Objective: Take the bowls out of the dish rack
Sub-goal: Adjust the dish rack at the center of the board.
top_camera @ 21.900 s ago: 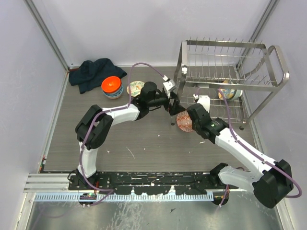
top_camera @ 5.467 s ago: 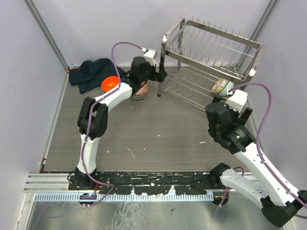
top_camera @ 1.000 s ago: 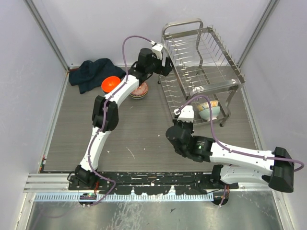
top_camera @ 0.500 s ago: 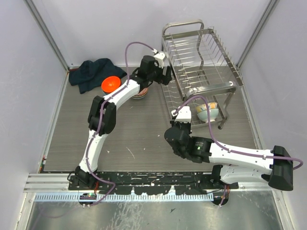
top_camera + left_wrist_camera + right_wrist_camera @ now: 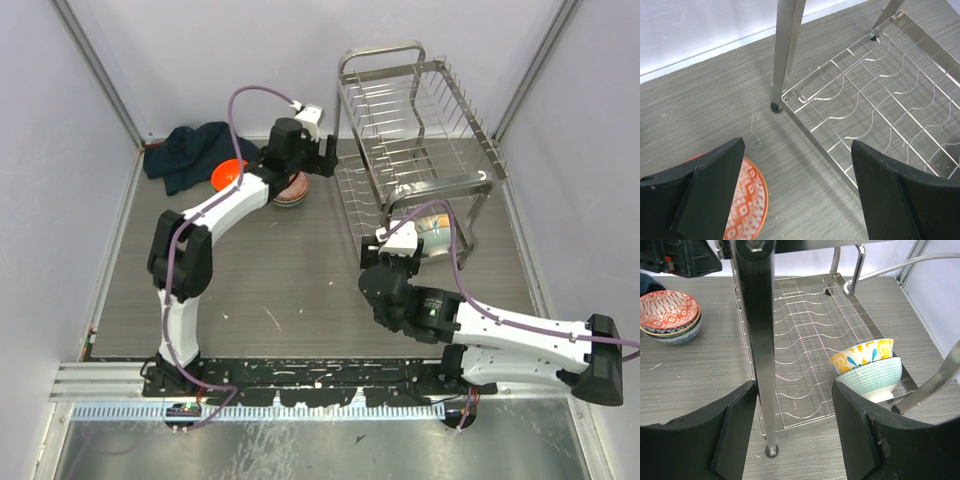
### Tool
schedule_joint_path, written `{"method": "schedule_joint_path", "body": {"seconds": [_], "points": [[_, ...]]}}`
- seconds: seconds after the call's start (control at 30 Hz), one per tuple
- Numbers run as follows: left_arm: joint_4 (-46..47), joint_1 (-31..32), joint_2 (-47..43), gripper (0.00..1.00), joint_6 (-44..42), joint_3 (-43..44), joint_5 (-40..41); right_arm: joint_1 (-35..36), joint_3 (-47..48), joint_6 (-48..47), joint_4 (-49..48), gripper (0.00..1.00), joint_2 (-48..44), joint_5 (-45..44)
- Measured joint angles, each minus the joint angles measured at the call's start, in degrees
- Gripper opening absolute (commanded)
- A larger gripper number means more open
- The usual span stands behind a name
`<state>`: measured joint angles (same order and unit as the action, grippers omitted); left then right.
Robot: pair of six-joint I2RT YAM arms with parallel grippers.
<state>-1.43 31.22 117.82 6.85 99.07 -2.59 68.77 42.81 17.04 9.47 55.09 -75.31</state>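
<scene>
Bowls (image 5: 869, 376) sit nested in the dish rack (image 5: 759, 315), lower tier.

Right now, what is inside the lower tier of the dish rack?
A yellow-and-blue patterned bowl sits nested in a mint green bowl. Their insides are hidden.

Two arms, white links with black joints: left arm (image 5: 225, 200), right arm (image 5: 510, 325). Purple cable (image 5: 240, 95) loops off each wrist and runs down the links. Small white camera block (image 5: 308, 112) on left wrist. Fingers (image 5: 705, 195) broad, matte black, wedge-shaped, same on both wrists. Bases sit on scuffed black plate (image 5: 320, 378) at bench edge.
</scene>
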Motion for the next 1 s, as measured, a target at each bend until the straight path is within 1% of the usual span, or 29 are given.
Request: {"method": "schedule_joint_path", "body": {"seconds": [0.2,0.33,0.47,0.67,0.87,1.0], "points": [[4.0,0.0,-9.1,0.95,1.6,-11.6,2.2,0.1,0.1,3.3,3.1,0.69,-1.4,0.6],[7.7,0.2,-16.3,0.98,4.0,-21.1,2.3,0.8,0.2,5.8,6.4,0.69,-2.8,0.5],[10.0,1.8,-24.1,0.99,5.4,-30.0,3.0,2.1,0.2,7.1,9.3,0.71,-5.1,0.6],[11.9,7.3,-30.2,0.98,5.6,-35.1,4.3,2.5,0.0,2.7,7.6,0.73,-7.2,2.6],[13.1,12.8,-33.6,0.98,5.2,-39.3,6.7,2.8,0.0,-0.9,5.7,0.74,-6.8,7.0],[14.3,17.3,-35.3,0.96,5.3,-42.1,9.3,3.2,0.0,-2.0,5.5,0.75,-9.1,10.3]]}}
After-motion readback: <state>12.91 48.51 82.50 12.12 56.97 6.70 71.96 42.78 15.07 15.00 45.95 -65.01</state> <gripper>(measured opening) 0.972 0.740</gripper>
